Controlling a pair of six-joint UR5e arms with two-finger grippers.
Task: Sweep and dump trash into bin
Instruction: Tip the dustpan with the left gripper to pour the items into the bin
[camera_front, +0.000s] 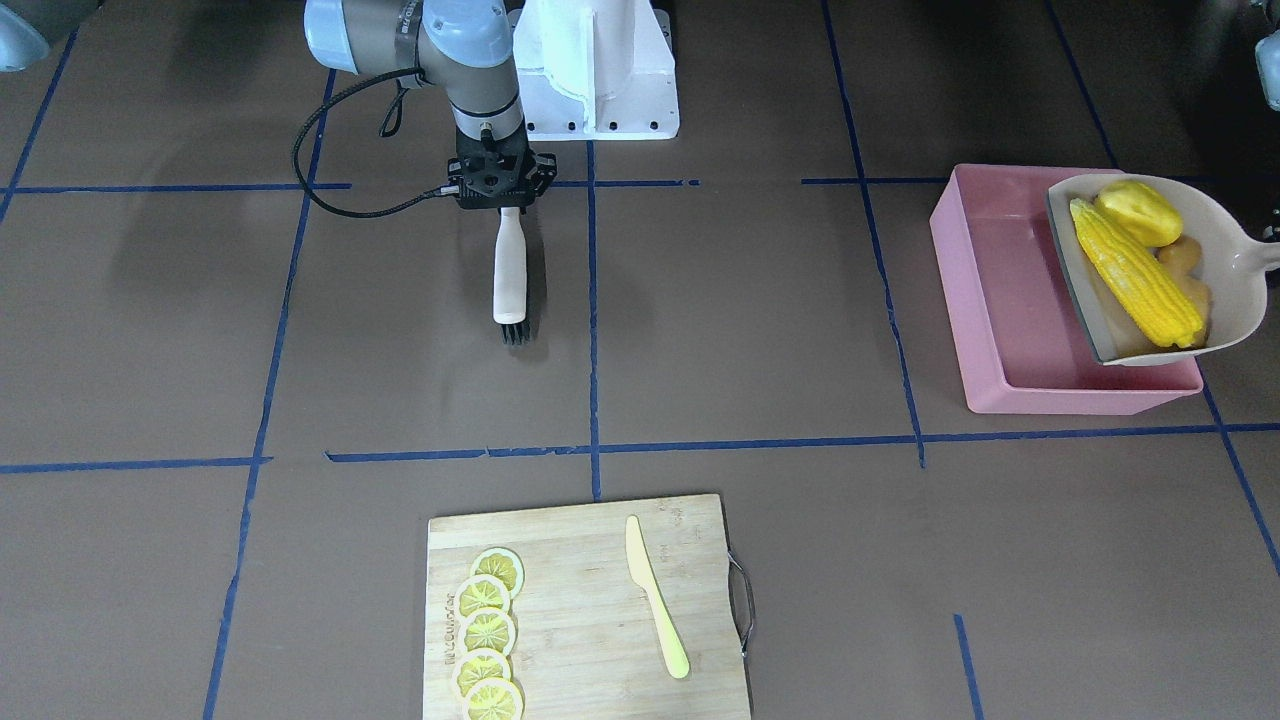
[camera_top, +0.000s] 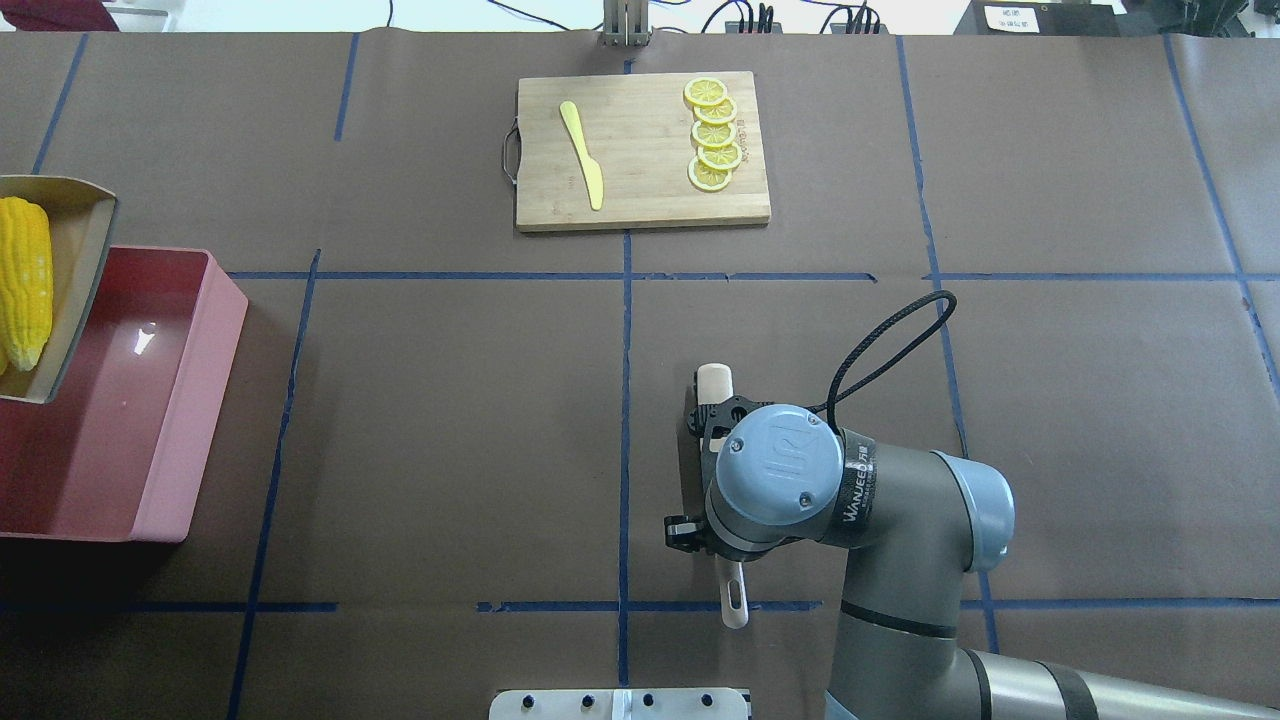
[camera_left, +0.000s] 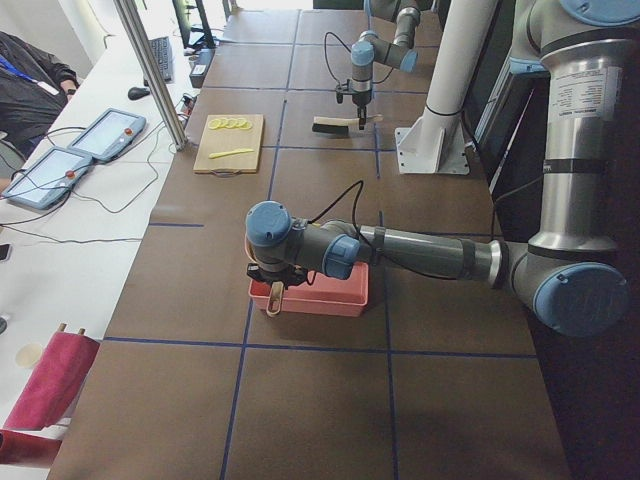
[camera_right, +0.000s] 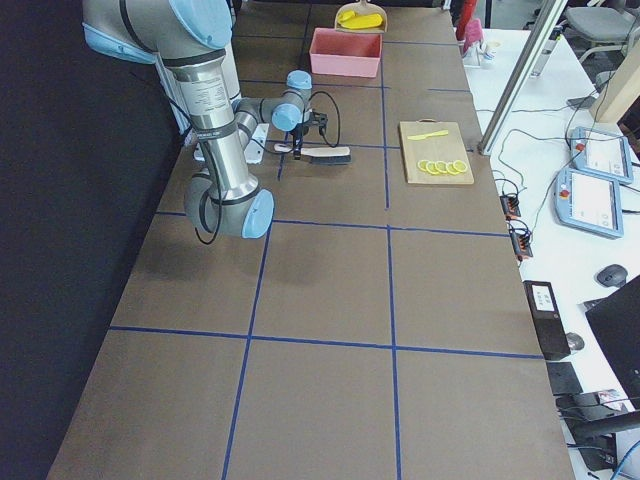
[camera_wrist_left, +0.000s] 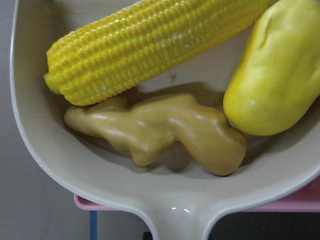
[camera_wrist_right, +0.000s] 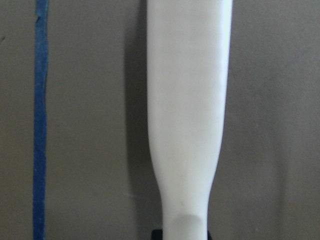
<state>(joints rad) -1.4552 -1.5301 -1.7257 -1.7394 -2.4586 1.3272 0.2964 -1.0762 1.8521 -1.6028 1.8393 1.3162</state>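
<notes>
The beige dustpan (camera_front: 1235, 290) hangs tilted over the far end of the pink bin (camera_front: 990, 300). It holds the yellow corn cob (camera_front: 1135, 272), the rounded yellow lump (camera_front: 1140, 212) and the tan ginger root (camera_front: 1185, 262). The left wrist view shows the corn (camera_wrist_left: 150, 45), the ginger (camera_wrist_left: 160, 130) and the lump (camera_wrist_left: 275, 75) lying in the pan. My left gripper (camera_left: 268, 278) is shut on the dustpan's handle, and its fingers are mostly hidden. My right gripper (camera_front: 500, 195) is shut on the white brush (camera_front: 509, 270), held low at the table's middle, far from the bin.
A wooden cutting board (camera_front: 580, 640) at the operators' edge carries several lemon slices (camera_front: 488, 630) and a pale yellow knife (camera_front: 655, 610). The robot's white base (camera_front: 600, 70) stands behind the brush. A black cable (camera_front: 320, 190) loops beside my right wrist.
</notes>
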